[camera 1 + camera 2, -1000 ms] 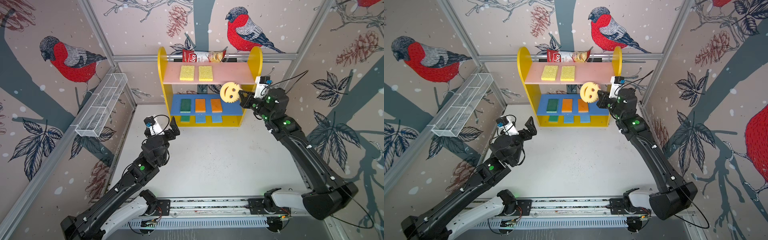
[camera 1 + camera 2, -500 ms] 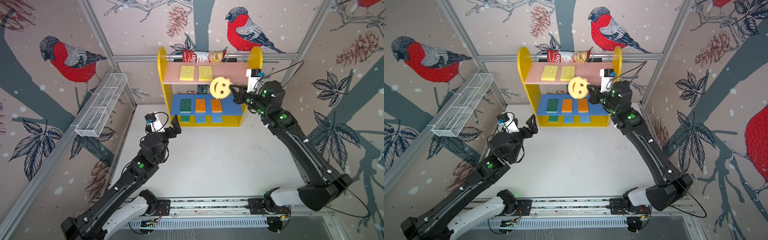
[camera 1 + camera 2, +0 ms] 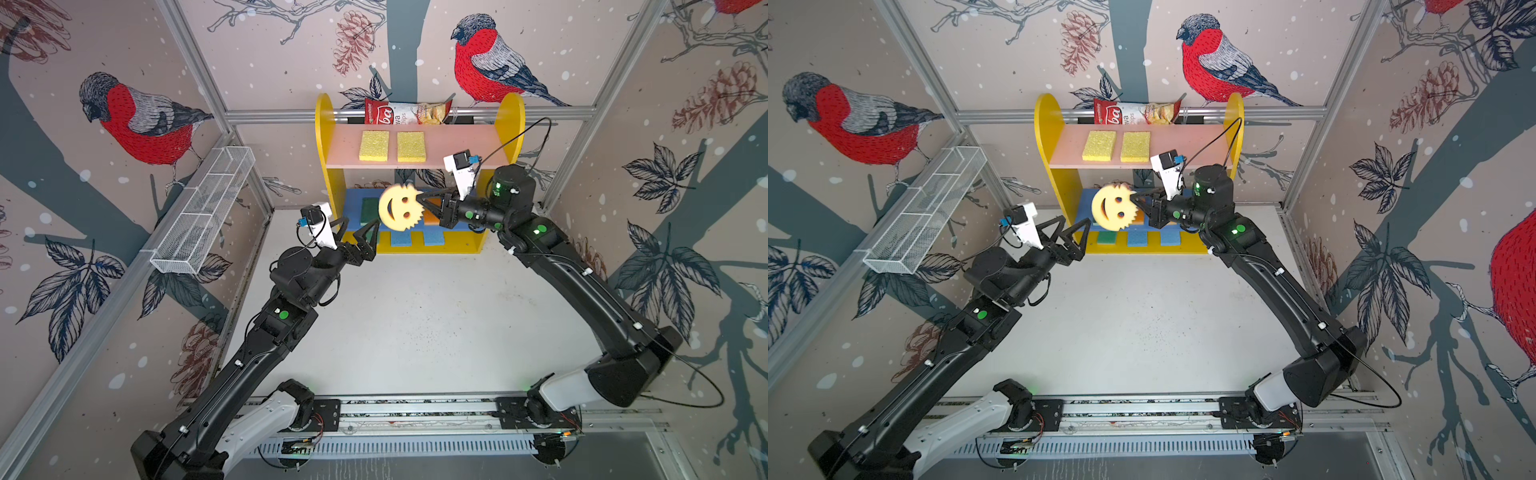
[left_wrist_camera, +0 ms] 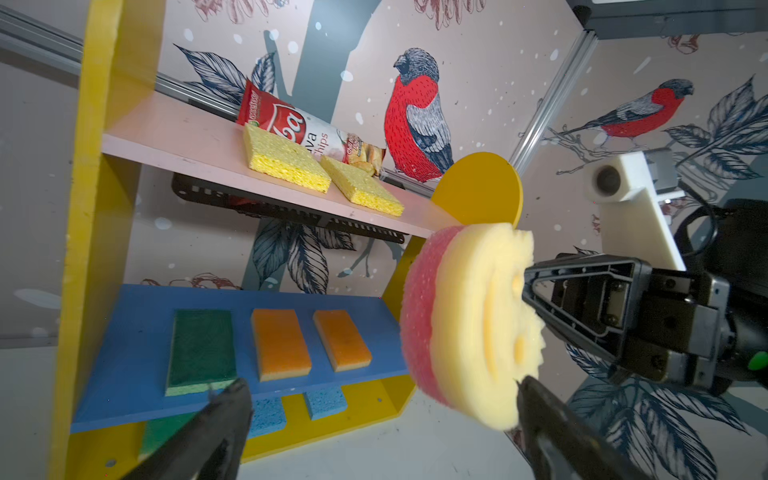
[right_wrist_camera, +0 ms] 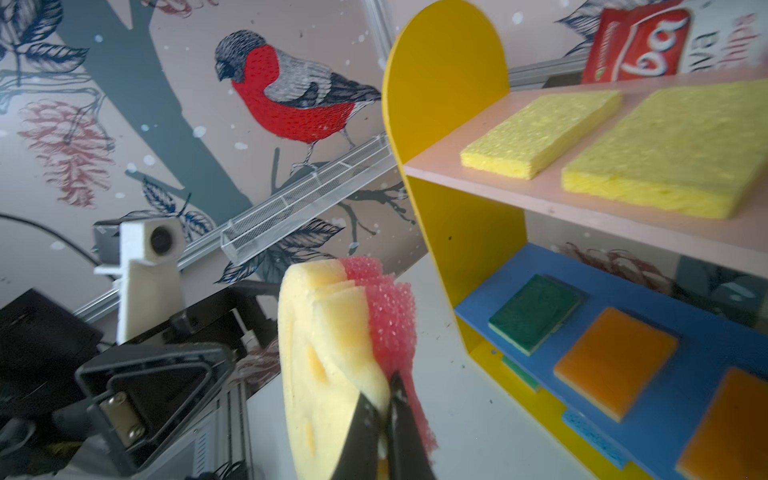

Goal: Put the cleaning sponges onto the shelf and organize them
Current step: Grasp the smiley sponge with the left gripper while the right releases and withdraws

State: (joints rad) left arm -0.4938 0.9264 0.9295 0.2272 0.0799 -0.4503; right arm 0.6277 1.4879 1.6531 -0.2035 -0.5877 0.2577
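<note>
Over the table [image 3: 415, 324], right hand [image 3: 422, 199] pinches the smiley sponge [image 3: 397, 210] by its edge.

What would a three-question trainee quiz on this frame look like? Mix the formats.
1. True or false: the left claw is shut on a sponge.
2. How many sponges lie on the pink board? A: one. B: two. C: four.
3. Fill in: the right claw pinches the ____ sponge by its edge.

Key
1. False: it stands open and empty.
2. B: two yellow sponges, side by side.
3. The smiley sponge.
</note>
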